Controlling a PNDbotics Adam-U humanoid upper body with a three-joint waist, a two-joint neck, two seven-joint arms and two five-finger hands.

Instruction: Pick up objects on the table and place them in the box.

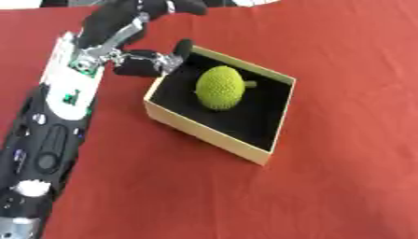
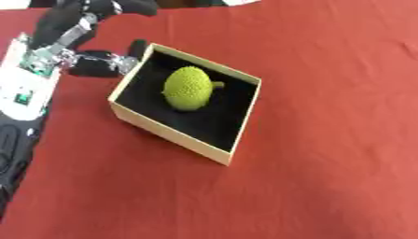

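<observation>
Fruit, yellow-green, bumpy-skinned and round with a short stub of stem [image 1: 220, 87], lies inside the shallow rectangular cardboard box with pale tan walls and a black lining [image 1: 211, 133] in the left eye view, nearer the box's far left corner than its near right one. The box sits askew on the red cloth-covered table [image 1: 343, 60], one corner pointing towards the camera. The robot's left hand [image 1: 122, 28], black with silver linkages, hangs just beyond the box's far left corner; its fingers are loosely bent and spread, holding nothing, and the thumb tip [image 1: 183, 46] stands at the box's rim there, though contact cannot be made out. The black and white forearm [image 1: 57, 102] runs down the picture's left side.

In the right eye view the same hand is partly cut off by the upper left corner, fingers likewise relaxed and empty, and the fruit rests clear of every box wall. The right hand shows in neither view.
</observation>
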